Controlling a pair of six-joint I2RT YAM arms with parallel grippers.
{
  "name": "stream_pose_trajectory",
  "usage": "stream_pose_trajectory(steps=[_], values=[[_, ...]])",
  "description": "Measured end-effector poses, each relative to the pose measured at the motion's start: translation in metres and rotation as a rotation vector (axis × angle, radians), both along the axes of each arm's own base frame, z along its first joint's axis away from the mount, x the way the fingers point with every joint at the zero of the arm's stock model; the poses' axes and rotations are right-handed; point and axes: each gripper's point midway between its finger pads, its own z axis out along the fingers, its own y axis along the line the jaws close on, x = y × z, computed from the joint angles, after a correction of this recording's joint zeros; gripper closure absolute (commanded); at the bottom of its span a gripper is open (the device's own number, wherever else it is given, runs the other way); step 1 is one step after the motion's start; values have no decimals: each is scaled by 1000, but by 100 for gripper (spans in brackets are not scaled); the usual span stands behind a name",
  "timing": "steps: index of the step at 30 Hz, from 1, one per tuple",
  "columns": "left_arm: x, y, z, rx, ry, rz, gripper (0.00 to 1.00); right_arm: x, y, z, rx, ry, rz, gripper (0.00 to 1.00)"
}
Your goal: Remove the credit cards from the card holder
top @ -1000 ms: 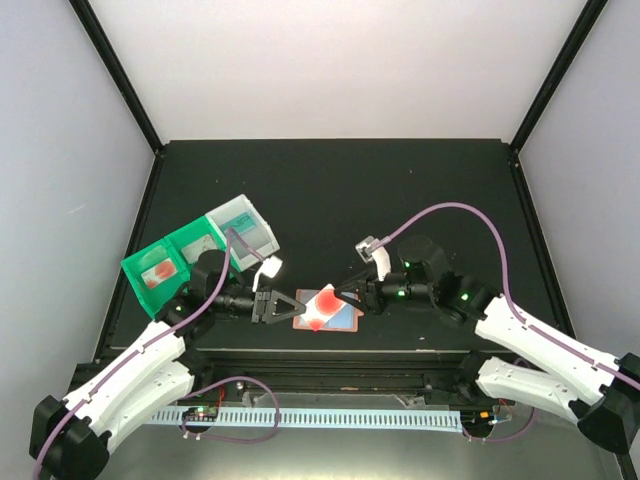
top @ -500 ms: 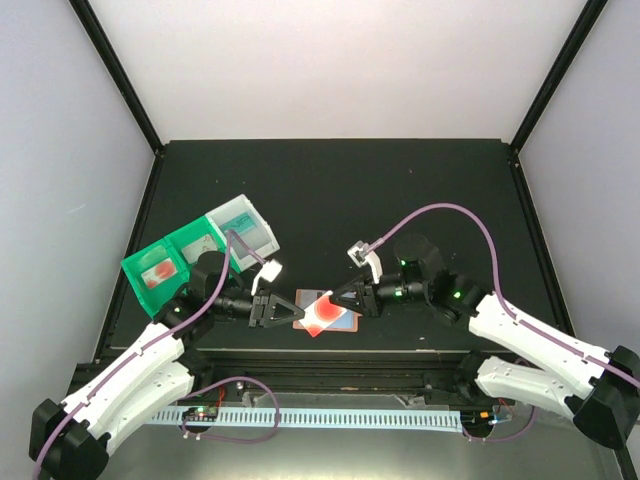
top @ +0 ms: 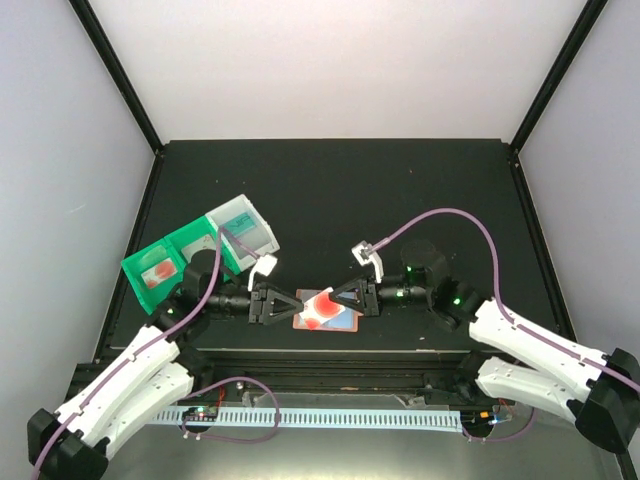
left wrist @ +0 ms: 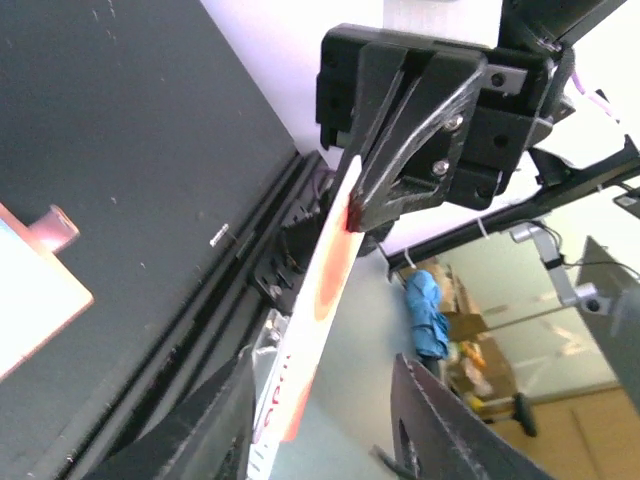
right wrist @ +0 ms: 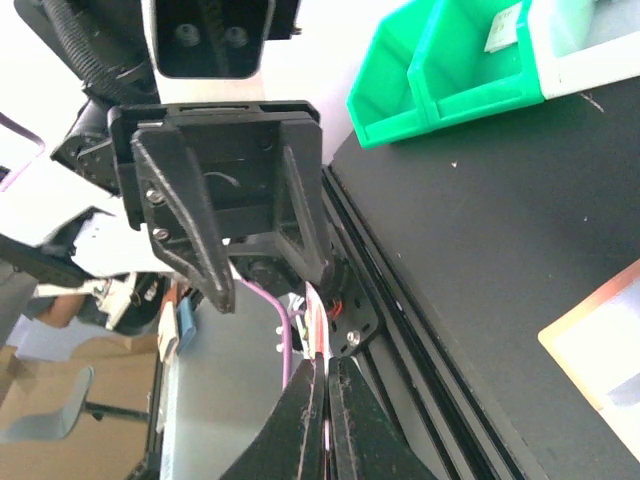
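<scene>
The salmon-brown card holder (top: 352, 325) lies open on the black table near the front edge, with a pale bluish card (top: 343, 317) showing in it. It also shows in the left wrist view (left wrist: 40, 300) and in the right wrist view (right wrist: 600, 335). My right gripper (top: 345, 297) (right wrist: 326, 362) is shut on a white credit card with a red circle (top: 322, 305) (left wrist: 335, 255) and holds it above the holder. My left gripper (top: 280, 303) (left wrist: 322, 360) faces it, open. The card's free end lies between its jaws, close to one finger (left wrist: 215, 420).
A green-and-white compartment tray (top: 190, 250) (right wrist: 450, 70) stands at the left behind the left arm. The table's front rail (top: 320, 352) runs just below the card holder. Both arms' cables arch over the table.
The right gripper was partly open half a second ago and has now shut on the card. The left gripper has just opened at the card's other end.
</scene>
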Motion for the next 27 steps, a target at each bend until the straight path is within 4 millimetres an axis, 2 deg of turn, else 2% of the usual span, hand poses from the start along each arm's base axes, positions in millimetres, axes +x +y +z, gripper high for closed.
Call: stream_pose_trajectory(steps=[3,7,14,18,23,27], values=[[6,3,9,-7,-25,60,48,3,0,0,38,36,-35,99],[15,8,16,-16,-28,151,44,13,2,7,110,87,-102,99],[25,17,29,-72,-6,287,43,38,8,38,266,137,-213,99],[30,23,29,-117,28,352,49,50,12,46,324,176,-257,99],[36,24,23,-147,88,395,68,58,14,49,354,205,-290,99],[39,23,26,-172,108,404,69,61,14,48,361,220,-306,99]])
